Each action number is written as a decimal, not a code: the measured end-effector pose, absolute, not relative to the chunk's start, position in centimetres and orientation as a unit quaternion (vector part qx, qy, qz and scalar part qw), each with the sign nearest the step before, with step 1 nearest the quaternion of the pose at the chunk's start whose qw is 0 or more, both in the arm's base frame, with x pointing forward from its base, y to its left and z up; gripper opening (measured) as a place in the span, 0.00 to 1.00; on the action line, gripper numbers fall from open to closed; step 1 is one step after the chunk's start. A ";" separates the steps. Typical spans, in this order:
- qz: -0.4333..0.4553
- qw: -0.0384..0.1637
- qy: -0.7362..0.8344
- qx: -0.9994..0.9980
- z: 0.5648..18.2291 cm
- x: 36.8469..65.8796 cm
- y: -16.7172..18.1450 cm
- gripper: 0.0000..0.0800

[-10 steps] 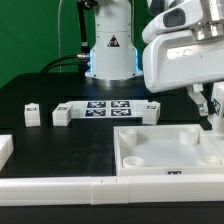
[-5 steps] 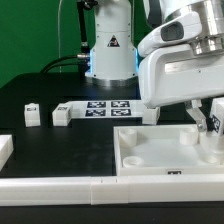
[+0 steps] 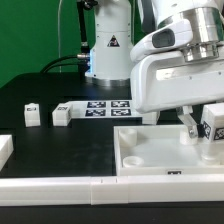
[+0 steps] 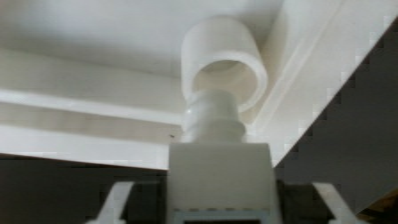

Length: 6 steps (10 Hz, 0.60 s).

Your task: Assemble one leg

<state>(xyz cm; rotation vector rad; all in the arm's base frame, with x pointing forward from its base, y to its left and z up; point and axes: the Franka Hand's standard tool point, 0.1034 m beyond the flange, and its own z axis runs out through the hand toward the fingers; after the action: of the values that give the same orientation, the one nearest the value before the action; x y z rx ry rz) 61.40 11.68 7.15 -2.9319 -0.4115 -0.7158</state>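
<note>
My gripper point(image 3: 204, 129) is shut on the leg point(image 3: 213, 125), a small white post with a black-and-white tag. It holds the leg tilted just above the near right corner of the large white panel point(image 3: 150, 152). In the wrist view the leg point(image 4: 219, 170) sits between my two fingers point(image 4: 121, 205). Its round peg end point(image 4: 214, 115) points at a round corner socket point(image 4: 228, 62) of the panel. I cannot tell whether the peg touches the socket.
Two more small white posts point(image 3: 31, 115) point(image 3: 62, 115) stand at the exterior view's left, next to the marker board point(image 3: 108, 106). A long white border strip point(image 3: 60, 186) runs along the front, and a white block point(image 3: 4, 150) lies at the left edge.
My gripper has come down and a little to the exterior view's left with the leg in it, closer to the panel's right corner. The other parts have not moved.
</note>
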 end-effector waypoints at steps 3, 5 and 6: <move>-0.238 0.047 -0.136 -0.961 7.2 61.0 11.8 0.36; -0.236 0.046 -0.136 -0.961 7.2 60.6 11.6 0.36; -0.235 0.045 -0.135 -0.961 7.0 60.4 11.5 0.36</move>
<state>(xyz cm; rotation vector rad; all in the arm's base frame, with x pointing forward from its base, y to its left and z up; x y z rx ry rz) 60.41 11.49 6.98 -2.9361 -0.4126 -0.7181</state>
